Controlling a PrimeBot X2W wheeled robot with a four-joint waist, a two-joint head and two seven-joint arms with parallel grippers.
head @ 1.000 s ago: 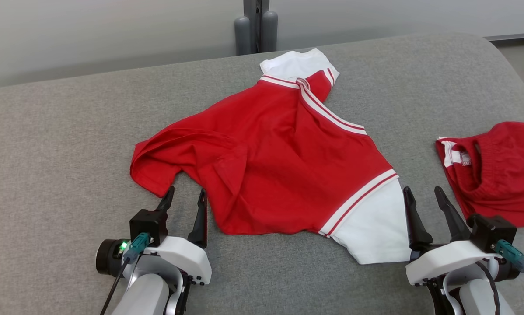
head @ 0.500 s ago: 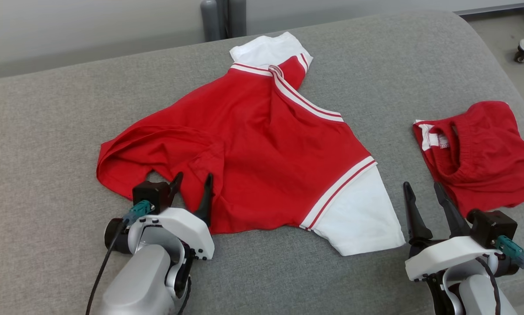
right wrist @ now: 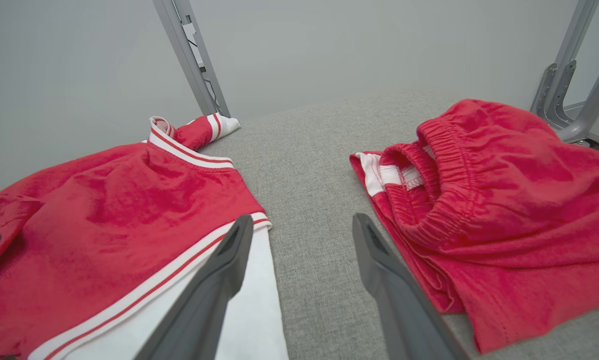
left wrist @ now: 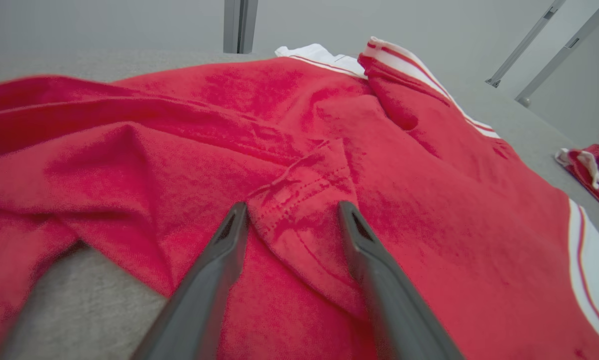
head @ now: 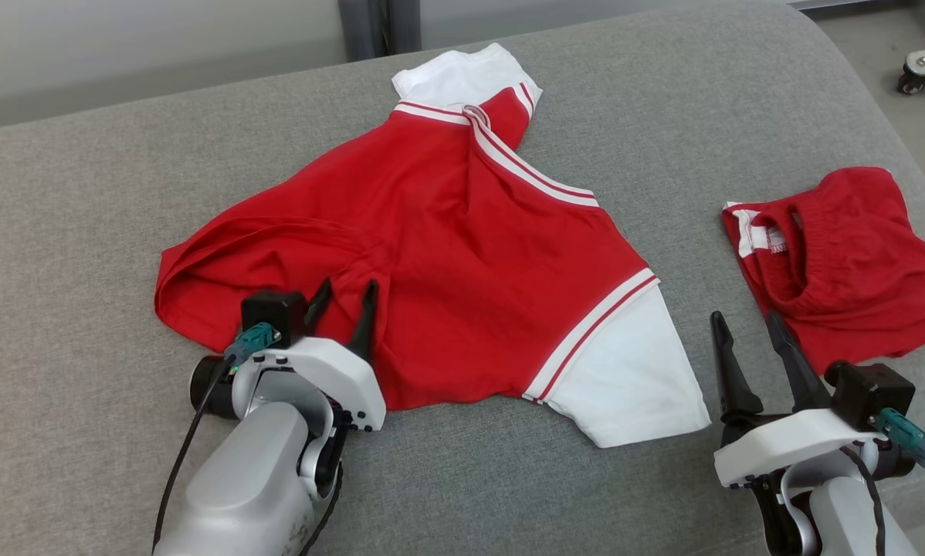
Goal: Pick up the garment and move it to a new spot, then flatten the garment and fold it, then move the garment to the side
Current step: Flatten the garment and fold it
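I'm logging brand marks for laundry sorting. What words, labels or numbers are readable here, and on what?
Small white label on the smaller red garment: reddish print, too small to read.
Red T-shirt: no lettering on the side showing.

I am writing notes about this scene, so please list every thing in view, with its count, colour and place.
T-shirt: one, red with white sleeves and striped trim, crumpled in the middle of the surface.
small garment: one, red with some white, bunched at the right, apart from the T-shirt.
padded surface: one, grey fabric, under both garments.
metal post: one, grey, behind the far edge.
caster wheel: one, pale and dark, on the floor at far right.
left claw: one, dark fingers, open, a fold of the T-shirt's near hem between them.
right claw: one, dark fingers, open and holding nothing, beside the near white sleeve.
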